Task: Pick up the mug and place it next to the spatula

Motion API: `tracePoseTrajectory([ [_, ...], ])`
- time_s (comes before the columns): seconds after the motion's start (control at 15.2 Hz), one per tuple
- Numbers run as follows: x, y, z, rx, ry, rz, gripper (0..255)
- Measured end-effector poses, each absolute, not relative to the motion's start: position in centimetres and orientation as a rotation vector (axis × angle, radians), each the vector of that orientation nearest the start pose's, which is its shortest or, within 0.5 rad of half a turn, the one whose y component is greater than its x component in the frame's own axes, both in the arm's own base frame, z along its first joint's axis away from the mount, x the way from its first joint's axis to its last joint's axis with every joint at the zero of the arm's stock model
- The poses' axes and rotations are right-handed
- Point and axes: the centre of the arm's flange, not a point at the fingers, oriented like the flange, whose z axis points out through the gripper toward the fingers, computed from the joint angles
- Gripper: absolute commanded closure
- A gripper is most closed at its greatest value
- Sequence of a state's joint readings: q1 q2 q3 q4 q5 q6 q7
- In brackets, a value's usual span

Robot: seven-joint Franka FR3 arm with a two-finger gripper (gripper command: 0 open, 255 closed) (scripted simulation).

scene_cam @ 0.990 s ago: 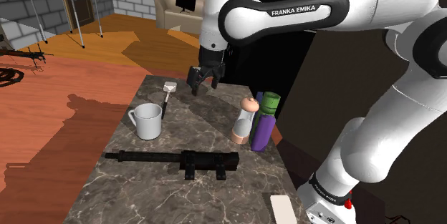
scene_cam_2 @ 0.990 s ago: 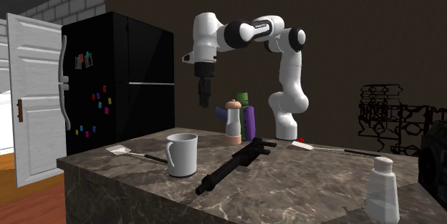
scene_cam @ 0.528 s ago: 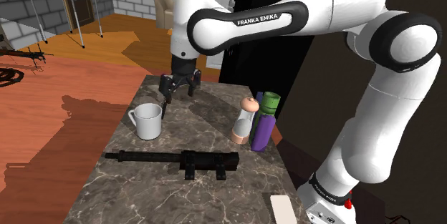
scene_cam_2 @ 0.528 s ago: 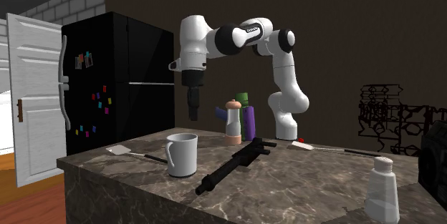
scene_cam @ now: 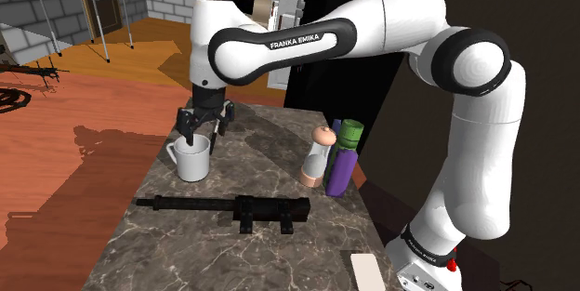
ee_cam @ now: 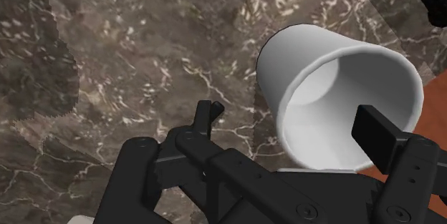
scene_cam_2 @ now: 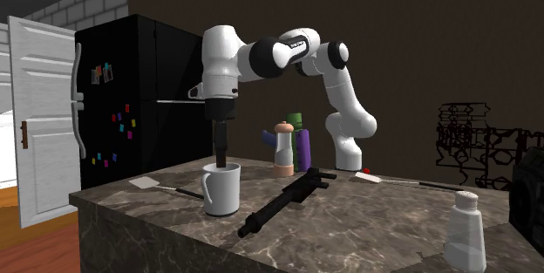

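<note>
A white mug (scene_cam: pixel 192 159) stands upright on the dark marble table (scene_cam: pixel 270 173), handle toward the shoulder view's left. My black gripper (scene_cam: pixel 205 134) hangs just over its rim, open. In the wrist view one finger (ee_cam: pixel 208 115) is outside the mug (ee_cam: pixel 337 108) and the other finger (ee_cam: pixel 376 133) is over its opening; neither touches it. In the second exterior view the gripper (scene_cam_2: pixel 221 151) points straight down at the mug (scene_cam_2: pixel 221 191). The spatula (scene_cam_2: pixel 150 183) lies flat on the table beyond the mug, near the table's end.
A long black gun-shaped object (scene_cam: pixel 232 210) lies across the table near the mug. A pale shaker (scene_cam: pixel 319 157) and a purple bottle with a green cap (scene_cam: pixel 344 159) stand together. A white bottle (scene_cam_2: pixel 464 232) stands at one corner. A black fridge (scene_cam_2: pixel 144 97) is behind.
The arm has swung toward the shoulder view's left, from over the table's far end to over the mug, and has come down to its rim. The fingers stayed open.
</note>
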State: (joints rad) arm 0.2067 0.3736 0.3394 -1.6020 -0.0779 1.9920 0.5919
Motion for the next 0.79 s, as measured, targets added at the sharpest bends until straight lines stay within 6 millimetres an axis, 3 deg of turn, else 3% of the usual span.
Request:
tracePoseTrajectory([
  [0.33, 58.6, 32.0, 40.3, -3.078, 0.061, -0.009, 0],
  [0.73, 58.6, 32.1, 39.8, -3.078, 0.06, -0.009, 0],
  [0.79, 58.6, 32.1, 39.8, -3.078, 0.06, -0.009, 255],
])
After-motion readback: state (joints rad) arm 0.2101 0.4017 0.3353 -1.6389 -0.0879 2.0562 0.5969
